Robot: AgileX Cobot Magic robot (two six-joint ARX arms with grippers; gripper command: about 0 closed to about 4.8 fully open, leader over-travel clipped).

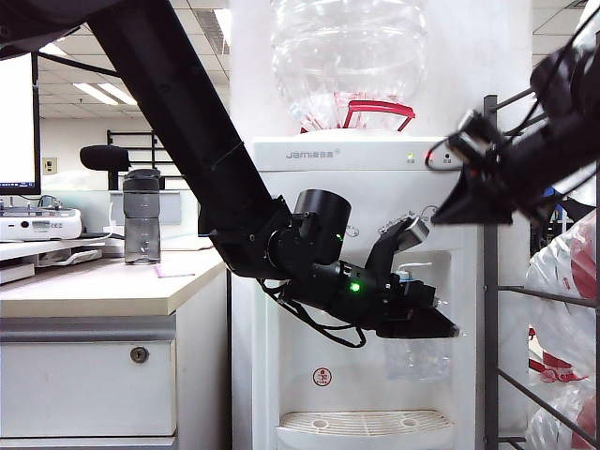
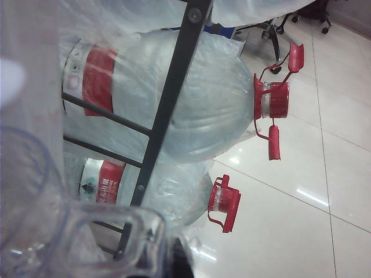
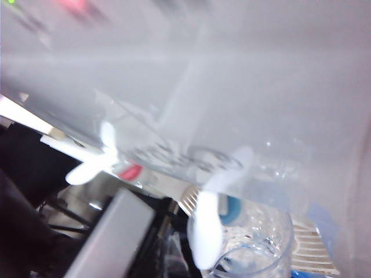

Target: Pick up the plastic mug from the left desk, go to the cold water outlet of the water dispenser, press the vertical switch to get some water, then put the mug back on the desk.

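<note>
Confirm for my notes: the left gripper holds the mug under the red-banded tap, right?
Not quite: the left gripper holds the mug under the blue-banded tap, as the right wrist view shows. The red-banded tap stands beside it.

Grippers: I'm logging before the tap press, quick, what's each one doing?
Left gripper: closed on the plastic mug, held under the cold water outlet.
Right gripper: closed, empty, raised beside the water dispenser.
</note>
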